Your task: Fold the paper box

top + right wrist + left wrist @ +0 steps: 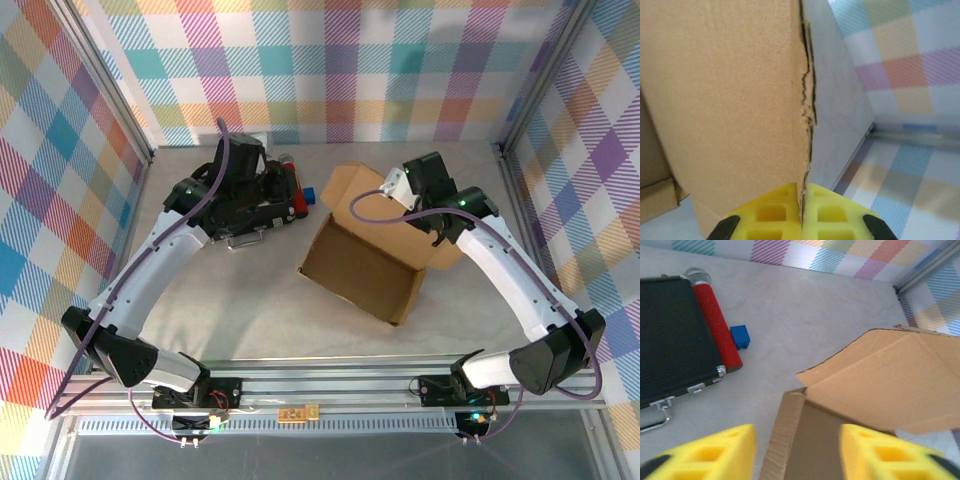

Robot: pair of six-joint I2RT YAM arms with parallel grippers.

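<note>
Right hand (801,216) tight on paper box (725,90) flap; left hand (797,455) agape beside it

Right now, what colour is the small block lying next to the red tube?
Blue. The small block shows best in the left wrist view.

The plain brown cardboard mailer box (365,265) sits half-formed on the bench (250,300), right of centre and turned at an angle. Its floor lies flat, with low walls raised along the left and near sides. 1 wide flap (345,190) tilts up at the far side. That flap's edge is ragged.
</note>
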